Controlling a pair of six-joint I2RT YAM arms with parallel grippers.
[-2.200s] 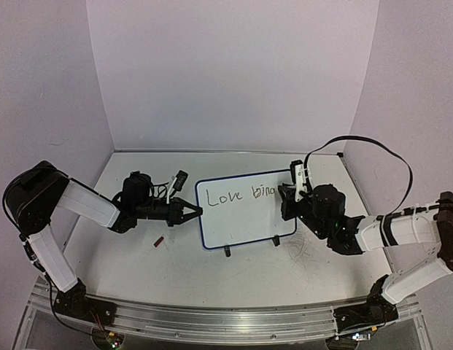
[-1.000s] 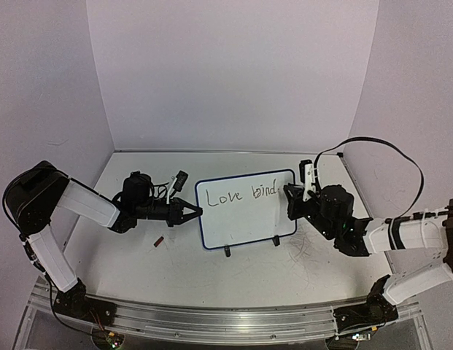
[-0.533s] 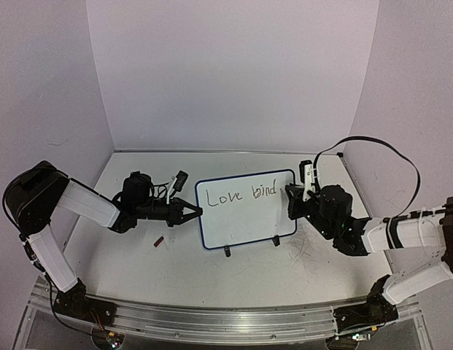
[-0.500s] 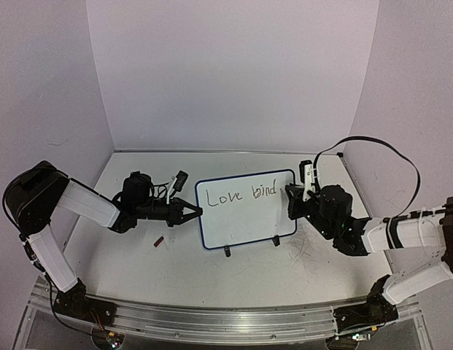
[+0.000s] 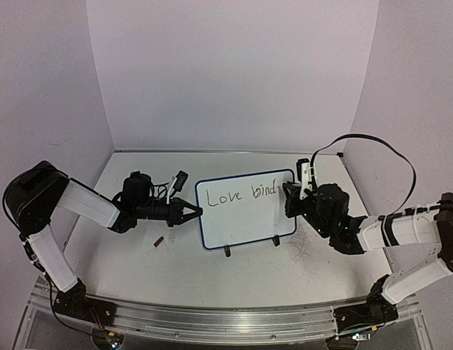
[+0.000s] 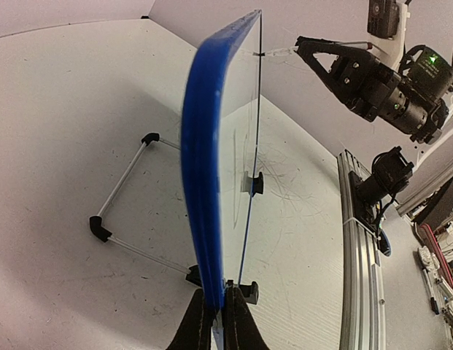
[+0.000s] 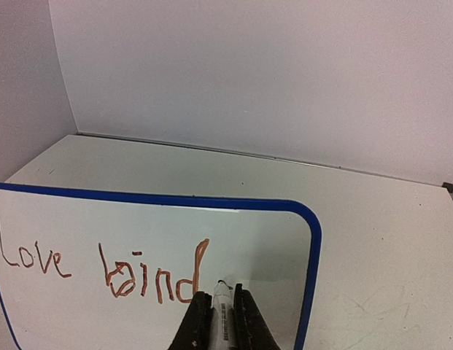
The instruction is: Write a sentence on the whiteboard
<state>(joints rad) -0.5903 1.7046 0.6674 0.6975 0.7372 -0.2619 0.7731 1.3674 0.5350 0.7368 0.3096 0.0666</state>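
The whiteboard (image 5: 244, 215) stands tilted on its black feet mid-table, blue-rimmed. My left gripper (image 5: 195, 213) is shut on its left edge; the left wrist view shows the blue rim (image 6: 203, 182) edge-on between my left gripper (image 6: 215, 310) fingers. The sentence (image 5: 246, 194) reads "Love bind" in one line, reddish-brown in the right wrist view (image 7: 102, 270). My right gripper (image 5: 290, 195) is shut on a white marker (image 7: 223, 306), its tip at the board just right of the "d". The same gripper (image 7: 222, 315) sits low in its own view.
A small dark red cap-like piece (image 5: 159, 240) lies on the table left of the board. A wire stand (image 6: 124, 197) props the board from behind. Scuffed marks (image 5: 303, 248) cover the table near the board's right foot. The aluminium rail (image 5: 211, 321) runs along the near edge.
The right gripper with the marker has shifted slightly along the board's upper right; the lettering has grown from "bin" to "bind". The left arm and board have stayed still.
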